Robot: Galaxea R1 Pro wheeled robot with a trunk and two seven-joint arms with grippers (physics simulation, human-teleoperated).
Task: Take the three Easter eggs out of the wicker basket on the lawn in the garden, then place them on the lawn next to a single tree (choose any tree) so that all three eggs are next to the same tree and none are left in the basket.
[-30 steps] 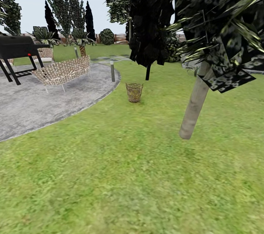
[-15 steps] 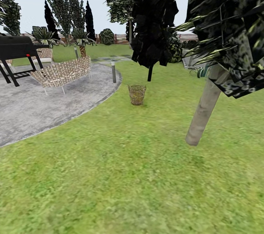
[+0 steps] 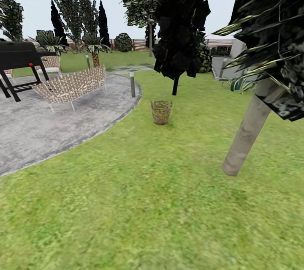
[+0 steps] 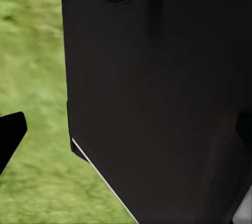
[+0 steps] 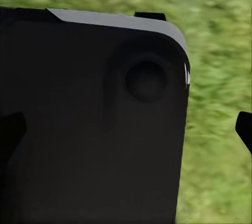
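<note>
Garden seen from the head camera; wrist cameras face grass.
Wicker basket (image 3: 161, 112) stands on lawn (image 3: 139, 202) left of tree (image 3: 248, 132); each tool's state cannot be told.

No legible text, label, brand, number or sign appears in any view. The wicker basket (image 3: 161, 112) standing on the lawn (image 3: 139, 202), the pale trunk of the tree (image 3: 249, 132) at near right, the woven bench (image 3: 71, 86) and the black grill (image 3: 19, 61) on the paved area at far left all carry no readable marking. The dark robot body panels in both wrist views are likewise unmarked.
</note>
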